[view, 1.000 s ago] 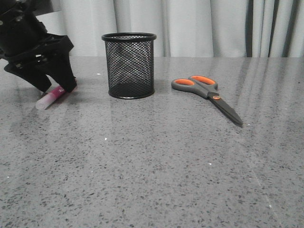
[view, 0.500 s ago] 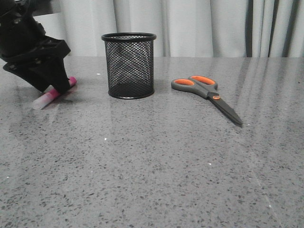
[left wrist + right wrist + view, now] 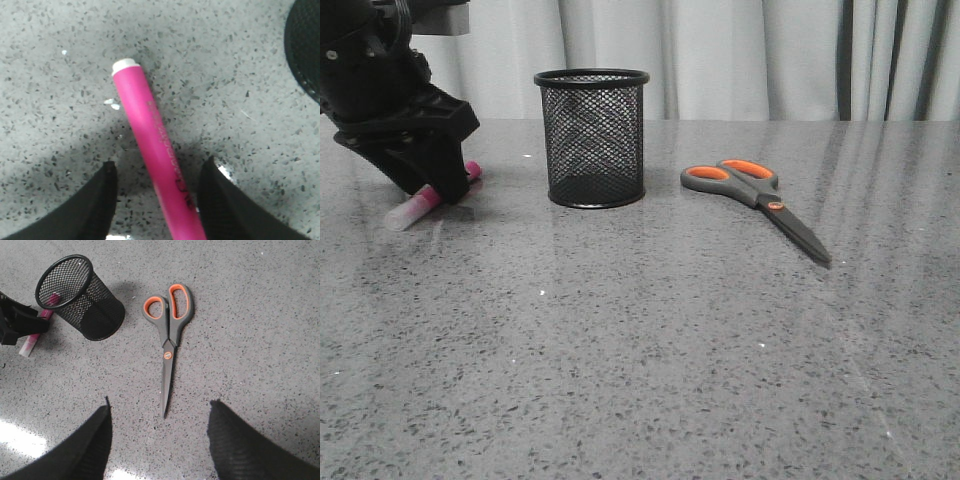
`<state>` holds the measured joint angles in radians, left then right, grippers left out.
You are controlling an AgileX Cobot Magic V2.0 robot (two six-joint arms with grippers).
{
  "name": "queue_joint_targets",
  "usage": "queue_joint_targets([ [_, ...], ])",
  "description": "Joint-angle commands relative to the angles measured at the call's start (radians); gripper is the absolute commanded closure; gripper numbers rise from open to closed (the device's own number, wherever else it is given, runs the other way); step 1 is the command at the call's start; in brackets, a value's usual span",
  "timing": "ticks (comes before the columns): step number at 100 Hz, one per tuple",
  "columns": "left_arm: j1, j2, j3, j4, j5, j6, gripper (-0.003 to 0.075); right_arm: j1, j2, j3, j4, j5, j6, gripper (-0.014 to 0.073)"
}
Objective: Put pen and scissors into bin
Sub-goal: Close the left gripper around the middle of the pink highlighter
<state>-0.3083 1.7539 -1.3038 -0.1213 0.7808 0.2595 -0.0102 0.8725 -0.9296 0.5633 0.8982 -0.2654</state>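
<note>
Speckled grey table, bare in the near part. Scissors lie flat on the right side of the table, closed, blade tips toward the camera, orange-lined loops toward the back; seen whole in the right wrist view. Right gripper hangs above them, fingers spread wide, touching nothing. Bin stands upright at center-left, well apart from the scissors, nothing visible inside; also in the right wrist view. Pen lies on the table left of the bin, whitish cap end toward the camera and left, pink body angled back to the right. Left gripper is down over the pen; the wrist view shows the pen running between the two fingers, jaws spread with gaps either side, not pinching it. Curtain behind the table.
</note>
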Motion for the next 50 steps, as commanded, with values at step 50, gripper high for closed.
queue_joint_targets([
  [50, -0.010, -0.063, -0.020, -0.010, 0.051, -0.002, 0.0742, -0.005, 0.004, -0.032, 0.034, -0.044, -0.008, 0.0211],
])
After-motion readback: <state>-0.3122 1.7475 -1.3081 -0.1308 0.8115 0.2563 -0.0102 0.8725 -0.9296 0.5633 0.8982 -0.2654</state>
